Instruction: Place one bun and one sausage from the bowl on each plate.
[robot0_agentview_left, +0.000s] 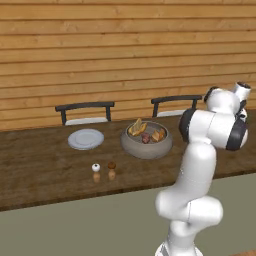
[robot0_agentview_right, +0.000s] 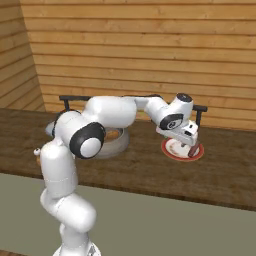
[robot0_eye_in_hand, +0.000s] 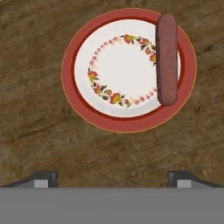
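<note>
The red-rimmed plate (robot0_eye_in_hand: 127, 124) with a flower pattern lies on the wooden table right below my gripper (robot0_eye_in_hand: 113, 179). A brown sausage (robot0_eye_in_hand: 167, 59) rests lengthwise along one side of it, partly over the rim. My fingertips (robot0_eye_in_hand: 43, 178) stand wide apart with nothing between them, so the gripper is open. From the right base, the gripper (robot0_agentview_right: 190, 145) hangs just above that plate (robot0_agentview_right: 174, 153). The grey bowl (robot0_agentview_left: 147, 150) holds buns (robot0_agentview_left: 137, 128) and a sausage (robot0_agentview_left: 145, 138). The plain pale plate (robot0_agentview_left: 86, 139) lies bare to the bowl's left.
Two small shakers (robot0_agentview_left: 96, 172) (robot0_agentview_left: 112, 171) stand in front of the bowl and the pale plate. Two dark chairs (robot0_agentview_left: 85, 107) (robot0_agentview_left: 175, 100) are behind the table against a wood-plank wall. My own arm hides part of the bowl (robot0_agentview_right: 115, 145) in the right base view.
</note>
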